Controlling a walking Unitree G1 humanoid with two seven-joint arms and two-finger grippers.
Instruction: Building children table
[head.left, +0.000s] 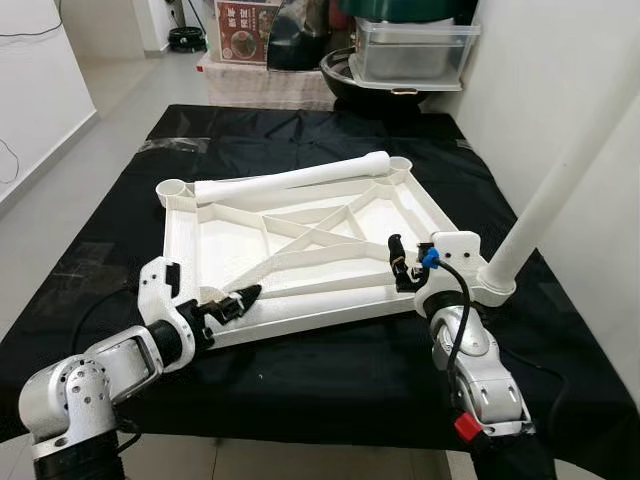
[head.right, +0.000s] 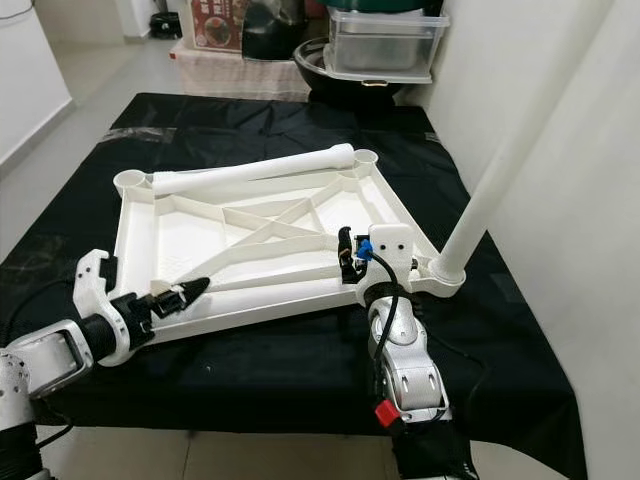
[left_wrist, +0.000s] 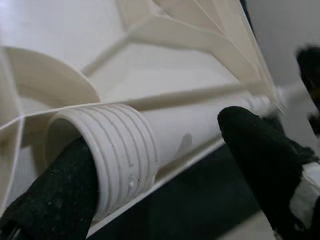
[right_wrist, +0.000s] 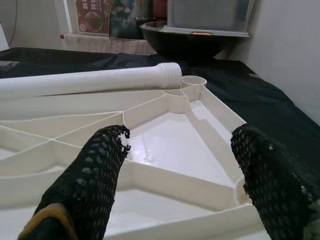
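Note:
The white plastic table top (head.left: 181, 240) lies upside down on the black cloth. One white leg (head.left: 290, 180) rests across its far edge. A second leg (head.left: 545, 200) stands upright in the near right corner socket. A third leg (head.left: 330, 283) lies along the near rim. My left gripper (head.left: 245, 297) is at that leg's threaded end (left_wrist: 125, 150), open, with one finger in the tube's open end and the other a little off the tube. My right gripper (head.left: 398, 262) hovers over the near rim beside the upright leg, open with nothing between its fingers (right_wrist: 95, 170).
The black cloth (head.left: 300, 370) covers a low table whose front edge is close to me. A white wall (head.left: 560, 90) runs along the right. A black wok and a clear plastic box (head.left: 410, 50) sit behind the table. Bare floor (head.left: 60, 200) lies to the left.

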